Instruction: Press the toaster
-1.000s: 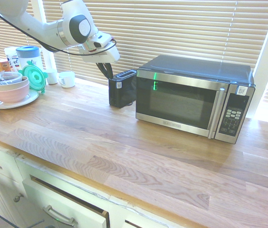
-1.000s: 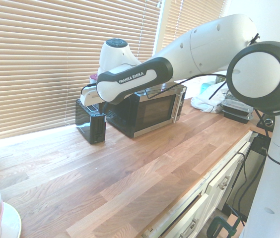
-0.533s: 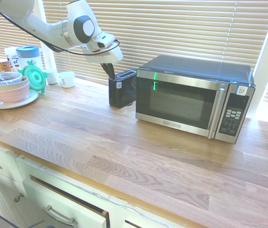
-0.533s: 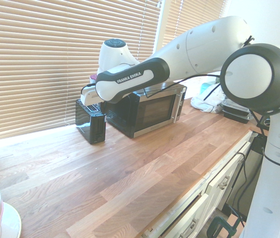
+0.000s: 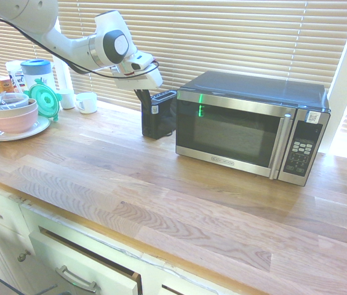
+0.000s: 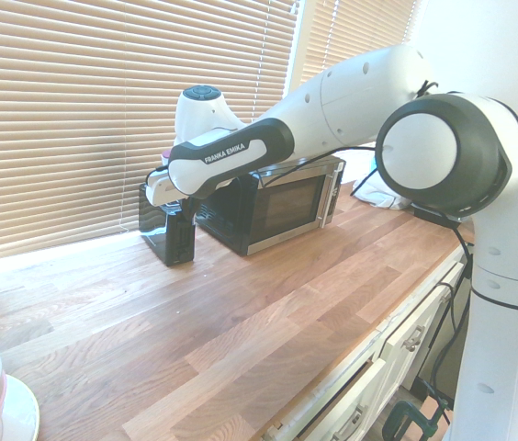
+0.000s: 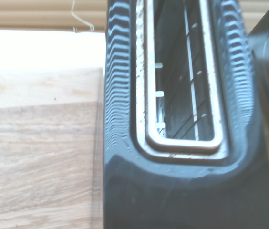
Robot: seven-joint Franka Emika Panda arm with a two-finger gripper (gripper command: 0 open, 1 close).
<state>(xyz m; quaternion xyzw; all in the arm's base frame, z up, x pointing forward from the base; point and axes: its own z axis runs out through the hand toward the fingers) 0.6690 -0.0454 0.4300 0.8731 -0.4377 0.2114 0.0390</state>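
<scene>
Toaster [image 5: 159, 114] on wooden counter [image 5: 161, 184], just beside microwave [image 5: 250, 126], near blinds. Gripper [image 5: 143, 94] hangs at toaster's end, fingers pointing down, probably lined up for lever. Finger gap: none, fully shut. Wrist view looks straight into toaster slot [image 7: 182, 71].

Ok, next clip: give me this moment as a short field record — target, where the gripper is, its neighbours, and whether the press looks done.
target: toaster, small, black, slot on top, white sticker on its end
surface: wooden countertop
gripper: at the toaster's end nearest the first exterior camera, fingers pointing down
contact: cannot tell from these views
wrist view: looks down into the toaster's slot
neighbour: microwave, close beside the toaster
other items: stacked bowls, white cup
press: cannot tell
</scene>
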